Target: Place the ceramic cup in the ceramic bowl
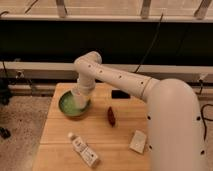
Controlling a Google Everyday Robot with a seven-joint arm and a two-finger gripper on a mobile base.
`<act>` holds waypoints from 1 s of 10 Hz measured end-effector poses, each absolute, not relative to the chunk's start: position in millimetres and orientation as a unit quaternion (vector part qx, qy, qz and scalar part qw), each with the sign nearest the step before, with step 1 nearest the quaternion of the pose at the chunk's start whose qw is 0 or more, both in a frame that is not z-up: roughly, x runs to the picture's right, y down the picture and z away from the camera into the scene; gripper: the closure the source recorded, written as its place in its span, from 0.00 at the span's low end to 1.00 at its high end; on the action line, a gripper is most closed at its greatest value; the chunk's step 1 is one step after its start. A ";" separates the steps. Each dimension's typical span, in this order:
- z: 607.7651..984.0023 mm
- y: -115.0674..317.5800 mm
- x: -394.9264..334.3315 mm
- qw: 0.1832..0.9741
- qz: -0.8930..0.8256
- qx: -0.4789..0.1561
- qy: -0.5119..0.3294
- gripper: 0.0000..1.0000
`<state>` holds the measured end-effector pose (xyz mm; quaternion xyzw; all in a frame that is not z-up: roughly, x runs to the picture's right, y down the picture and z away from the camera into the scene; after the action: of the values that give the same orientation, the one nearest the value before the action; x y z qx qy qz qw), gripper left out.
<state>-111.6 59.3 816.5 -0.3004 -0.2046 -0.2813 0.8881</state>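
Observation:
The green ceramic bowl [69,106] sits at the back left of the wooden table [115,145]. My white arm reaches down over it, and my gripper [80,98] is at the bowl's right side, over its inside. A small whitish cylinder at the gripper's tip [79,95] looks like the ceramic cup, low in or just above the bowl. I cannot tell whether it rests on the bowl.
A white bottle with a label [83,149] lies at the front left. A dark red object [111,116] lies mid-table, a small white packet [138,141] at the front right, and a black object [120,94] at the back. A dark window wall stands behind.

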 end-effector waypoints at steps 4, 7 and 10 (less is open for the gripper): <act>817.8 59.9 -112.1 0.888 -0.284 -0.299 -0.202 0.32; 817.9 59.8 -112.8 0.888 -0.287 -0.297 -0.201 0.32; 817.1 58.2 -113.7 0.888 -0.292 -0.294 -0.199 0.32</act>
<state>-113.7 58.2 817.1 -0.2937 -0.1991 -0.2918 0.8882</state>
